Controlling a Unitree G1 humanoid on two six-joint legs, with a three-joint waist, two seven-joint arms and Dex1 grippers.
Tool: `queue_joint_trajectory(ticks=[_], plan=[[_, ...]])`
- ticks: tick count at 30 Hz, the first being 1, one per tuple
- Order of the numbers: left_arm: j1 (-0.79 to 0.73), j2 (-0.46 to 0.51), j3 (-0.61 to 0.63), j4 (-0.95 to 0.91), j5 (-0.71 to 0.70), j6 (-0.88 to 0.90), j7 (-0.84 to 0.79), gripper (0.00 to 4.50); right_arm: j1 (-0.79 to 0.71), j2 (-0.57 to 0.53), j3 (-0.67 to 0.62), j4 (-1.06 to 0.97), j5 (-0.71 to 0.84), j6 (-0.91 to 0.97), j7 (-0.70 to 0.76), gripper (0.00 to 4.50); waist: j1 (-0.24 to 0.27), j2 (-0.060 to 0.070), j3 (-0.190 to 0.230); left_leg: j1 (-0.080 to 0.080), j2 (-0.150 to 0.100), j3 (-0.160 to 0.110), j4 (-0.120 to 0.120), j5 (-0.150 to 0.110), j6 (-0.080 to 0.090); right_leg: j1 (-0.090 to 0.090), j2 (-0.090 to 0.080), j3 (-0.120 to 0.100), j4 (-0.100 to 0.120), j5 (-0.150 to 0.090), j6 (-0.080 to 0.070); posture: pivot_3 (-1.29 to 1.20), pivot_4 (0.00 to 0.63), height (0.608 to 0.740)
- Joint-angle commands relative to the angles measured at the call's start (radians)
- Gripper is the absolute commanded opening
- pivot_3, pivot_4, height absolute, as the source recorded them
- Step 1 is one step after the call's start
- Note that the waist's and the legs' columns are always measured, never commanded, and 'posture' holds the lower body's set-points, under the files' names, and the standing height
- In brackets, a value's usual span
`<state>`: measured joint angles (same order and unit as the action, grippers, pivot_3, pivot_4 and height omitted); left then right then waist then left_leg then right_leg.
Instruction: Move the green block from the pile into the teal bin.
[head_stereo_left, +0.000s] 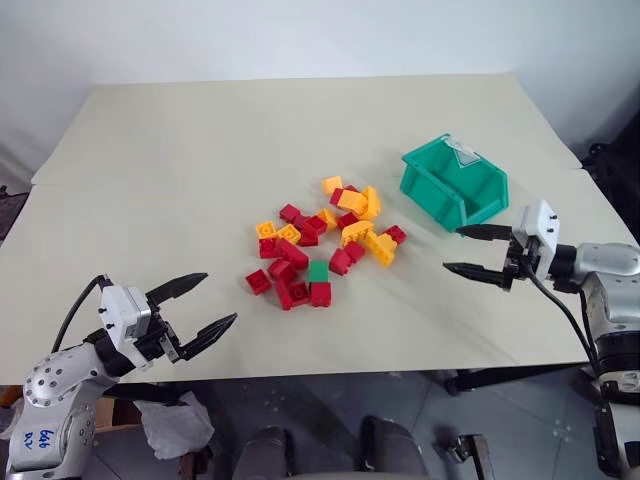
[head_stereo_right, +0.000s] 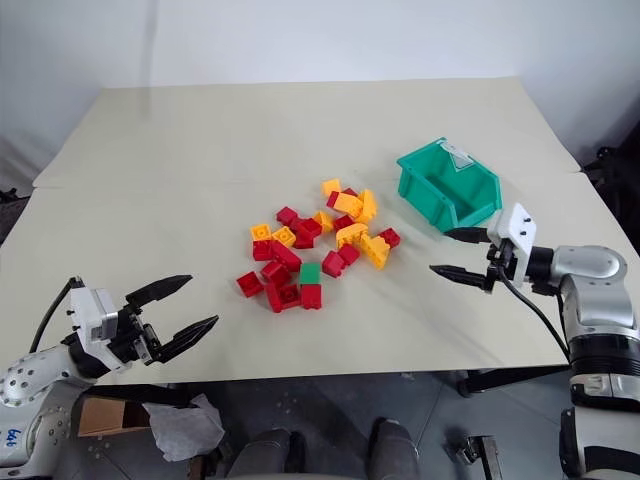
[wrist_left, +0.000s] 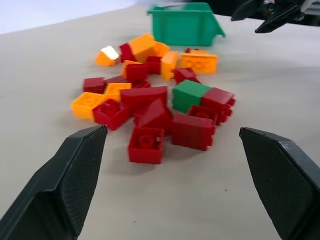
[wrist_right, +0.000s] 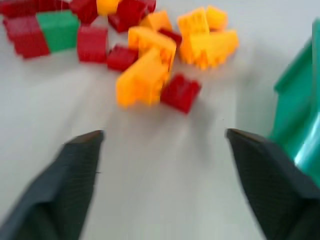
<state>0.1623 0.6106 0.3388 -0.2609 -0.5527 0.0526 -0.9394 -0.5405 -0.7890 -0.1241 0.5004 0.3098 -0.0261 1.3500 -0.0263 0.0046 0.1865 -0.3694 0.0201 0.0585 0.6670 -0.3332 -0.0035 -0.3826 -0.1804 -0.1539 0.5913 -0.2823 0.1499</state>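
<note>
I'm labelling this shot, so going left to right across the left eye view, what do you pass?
left gripper → green block, in the pile → teal bin → right gripper

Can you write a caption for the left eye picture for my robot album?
Two open grippers, left and right, flank a pile holding one green block, beside a teal bin.
</note>
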Motion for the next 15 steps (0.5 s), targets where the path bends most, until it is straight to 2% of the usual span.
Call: queue_joint_trajectory(ticks=[1, 9, 13, 15], plan=[[0.014, 0.013, 0.019, -0.003, -0.009, -0.017, -0.027, 4.50, -0.012, -0.008, -0.009, -0.037, 0.019, -0.020, 0.022, 4.47, -0.003, 0.000, 0.000, 0.000, 0.000, 0.001, 0.000, 0.000, 0.000, 0.000, 0.000, 0.001, 0.000, 0.000, 0.000, 0.00, 0.150, 0.740], [0.023, 0.004, 0.010, -0.025, -0.008, -0.009, -0.025, 4.50, -0.104, 0.076, 0.169, -0.265, -0.020, 0.206, -0.019, 4.47, -0.001, 0.000, 0.000, 0.000, 0.001, 0.001, 0.001, 0.000, 0.000, -0.001, 0.000, 0.001, 0.001, 0.000, 0.000, 0.00, 0.150, 0.740], [0.029, -0.003, 0.006, -0.033, -0.004, -0.010, -0.018, 4.50, -0.208, 0.160, 0.270, -0.294, -0.038, 0.372, -0.061, 4.47, 0.001, 0.000, 0.000, -0.001, 0.000, 0.000, 0.001, 0.000, 0.000, -0.001, 0.000, 0.001, 0.001, 0.000, 0.000, 0.00, 0.150, 0.740], [0.031, -0.007, 0.004, -0.038, -0.002, -0.010, -0.010, 4.50, -0.257, 0.200, 0.330, -0.264, -0.094, 0.369, -0.078, 4.47, 0.002, 0.000, 0.000, -0.001, 0.001, 0.000, 0.001, 0.000, 0.000, -0.002, 0.000, 0.001, 0.002, 0.000, 0.000, 0.00, 0.150, 0.740]])
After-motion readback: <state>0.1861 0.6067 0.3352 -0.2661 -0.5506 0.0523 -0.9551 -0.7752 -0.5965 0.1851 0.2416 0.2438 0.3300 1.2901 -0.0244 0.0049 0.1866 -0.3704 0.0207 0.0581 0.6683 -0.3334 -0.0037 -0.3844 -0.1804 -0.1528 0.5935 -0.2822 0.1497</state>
